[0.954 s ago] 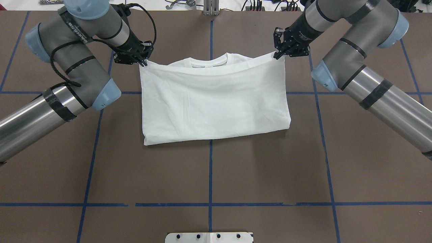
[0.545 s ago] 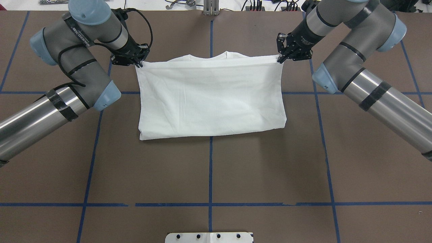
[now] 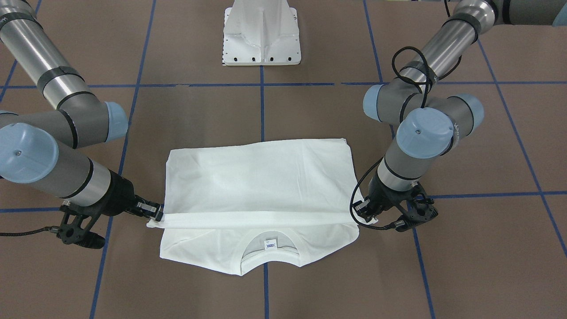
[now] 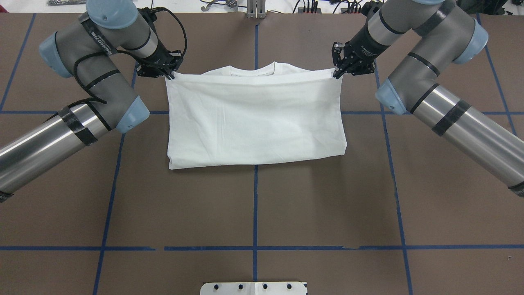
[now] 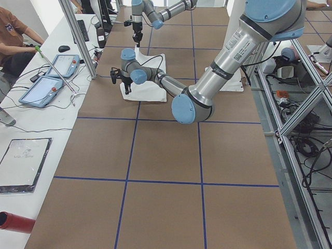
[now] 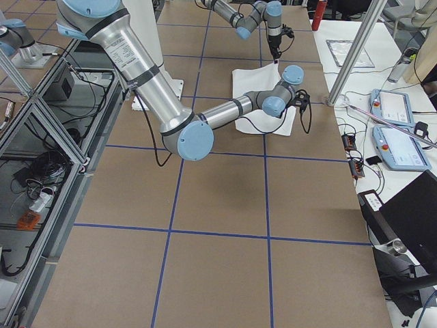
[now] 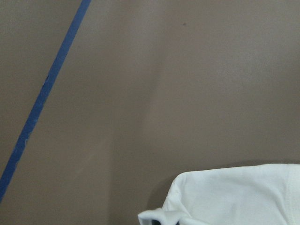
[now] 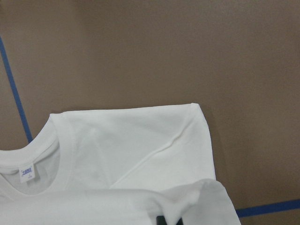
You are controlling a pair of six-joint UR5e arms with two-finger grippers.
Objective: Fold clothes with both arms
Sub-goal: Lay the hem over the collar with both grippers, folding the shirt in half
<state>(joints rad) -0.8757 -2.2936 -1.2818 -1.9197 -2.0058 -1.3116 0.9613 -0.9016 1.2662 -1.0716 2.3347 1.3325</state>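
The white T-shirt [image 4: 254,119] lies folded in half across the brown table, its lifted edge stretched straight between my grippers. The left gripper [image 4: 167,74] is shut on the left corner of that edge. The right gripper [image 4: 337,73] is shut on the right corner. In the front-facing view the T-shirt [image 3: 259,186] shows its ribbed collar [image 3: 269,257] and neck label [image 3: 270,244] beyond the held edge, with the left gripper [image 3: 366,215] on the right and the right gripper [image 3: 156,214] on the left. The black text is hidden. Both wrist views show cloth corners [image 7: 234,197] [image 8: 140,154].
The white pedestal base [image 4: 254,288] stands at the table's near edge. Blue tape lines [image 4: 255,205] grid the brown table. A side bench holds tablets [image 5: 52,78] with a seated person [image 5: 13,36] beside it. A metal frame [image 5: 306,104] runs behind me.
Both grippers have barely moved the held edge. The shirt's near fold line has slid away from me.
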